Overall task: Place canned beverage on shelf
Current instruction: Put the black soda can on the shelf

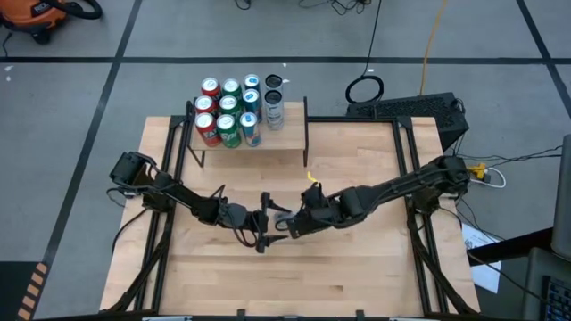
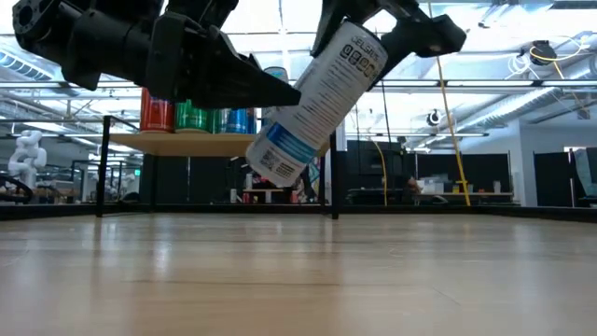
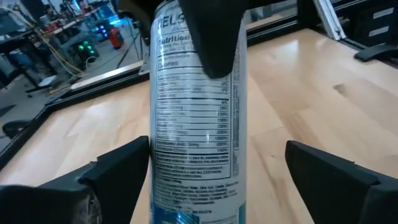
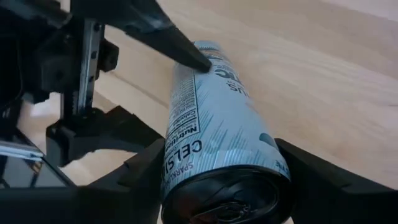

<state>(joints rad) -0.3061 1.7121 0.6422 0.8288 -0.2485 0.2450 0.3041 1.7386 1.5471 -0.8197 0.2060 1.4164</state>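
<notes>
A white and light-blue beverage can (image 2: 312, 98) hangs tilted over the middle of the table, clear of the wood. My right gripper (image 4: 224, 180) is shut on its lid end. My left gripper (image 3: 217, 162) stands open around the can's lower half, one finger on each side. The shelf (image 1: 290, 134), a small light-wood board on black uprights, stands at the table's far edge. It carries several upright red, green, blue and white cans (image 1: 227, 111). My right gripper pinches the can's lid end (image 4: 186, 155) between its two fingers, which lie across the can. It comes slanting down from above. The can is lifted clear and tilted, its bottom end (image 2: 275, 159) lowest. My left gripper has one fingertip (image 4: 193, 59) close against the can's side near the bottom end; I cannot tell whether it touches. Its other finger (image 3: 329, 174) stands well apart from the can.
The two arms meet at mid-table (image 1: 277, 223), left arm from the left, right arm from the right. Bare tabletop (image 1: 294, 276) lies toward the near edge. The shelf's right part (image 1: 294, 120), beside the white can (image 1: 274, 109), is bare board.
</notes>
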